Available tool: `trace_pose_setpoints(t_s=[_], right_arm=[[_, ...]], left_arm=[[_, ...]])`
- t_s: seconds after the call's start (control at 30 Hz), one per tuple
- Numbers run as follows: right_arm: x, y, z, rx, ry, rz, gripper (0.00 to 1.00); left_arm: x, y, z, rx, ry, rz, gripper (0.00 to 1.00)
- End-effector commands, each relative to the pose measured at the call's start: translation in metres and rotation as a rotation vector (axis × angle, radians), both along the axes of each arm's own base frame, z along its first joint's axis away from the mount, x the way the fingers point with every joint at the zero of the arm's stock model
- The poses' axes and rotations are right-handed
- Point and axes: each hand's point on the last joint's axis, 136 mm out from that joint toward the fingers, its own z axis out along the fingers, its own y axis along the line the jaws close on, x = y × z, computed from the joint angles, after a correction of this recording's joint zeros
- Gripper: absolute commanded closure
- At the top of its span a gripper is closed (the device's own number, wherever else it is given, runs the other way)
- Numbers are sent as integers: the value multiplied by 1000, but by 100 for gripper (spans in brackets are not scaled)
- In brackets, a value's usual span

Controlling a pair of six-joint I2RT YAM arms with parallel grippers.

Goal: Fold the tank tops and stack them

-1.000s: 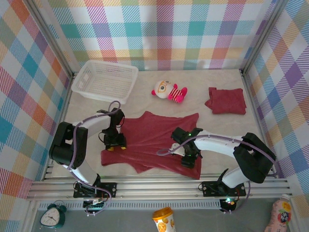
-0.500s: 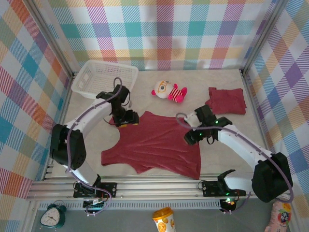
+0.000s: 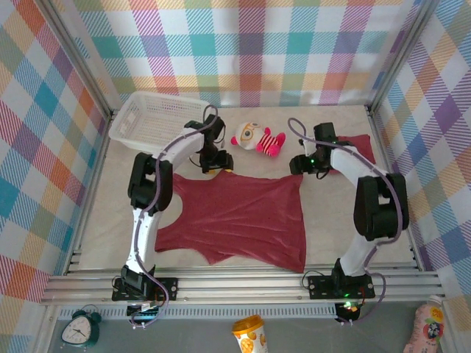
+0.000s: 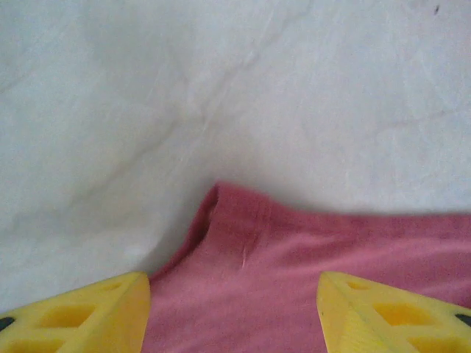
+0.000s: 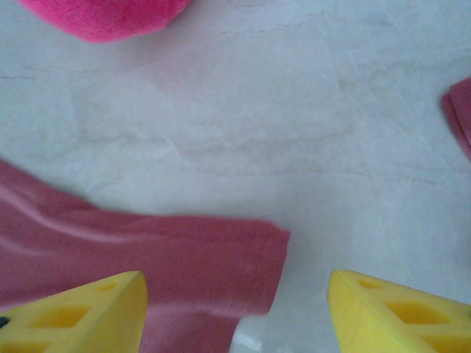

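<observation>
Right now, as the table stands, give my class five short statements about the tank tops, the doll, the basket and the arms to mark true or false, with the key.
1. The spread tank top lies flat in the middle of the table. True.
2. The doll lies inside the basket. False: it lies on the table, to the right of the basket.
3. The folded tank top sits at the far right. True.
4. The jaws of the left gripper are clamped shut. False: they stand apart over a corner of the spread tank top.
5. The folded tank top is stacked on the spread one. False: they lie apart.
</observation>
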Motion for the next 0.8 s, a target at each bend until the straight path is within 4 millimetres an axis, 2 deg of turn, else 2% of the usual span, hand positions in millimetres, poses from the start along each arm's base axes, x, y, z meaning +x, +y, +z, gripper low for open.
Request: trace_pose_setpoints(t_s=[0.0, 0.23, 0.37, 0.47, 0.57, 0.7, 0.77], right_arm=[[0, 3, -13, 15, 92, 6, 34], [13, 2, -34, 18, 142, 10, 37], [18, 5, -42, 32, 163, 15, 41], [20, 7, -47, 40, 180, 18, 47], [22, 11, -49, 59, 179, 23, 57], [25, 16, -45, 93, 175, 26, 71], [23, 18, -41, 107, 181, 22, 73]], left_arm=[[3, -7, 1, 16, 12, -43, 40], [9, -14, -13, 9, 38, -78, 48], [9, -17, -21, 1, 59, -89, 58], [6, -21, -26, -18, 77, -97, 66], [8, -21, -27, -14, 72, -101, 74], [13, -21, -21, -11, 48, -106, 94], [16, -22, -17, -16, 39, -108, 96]])
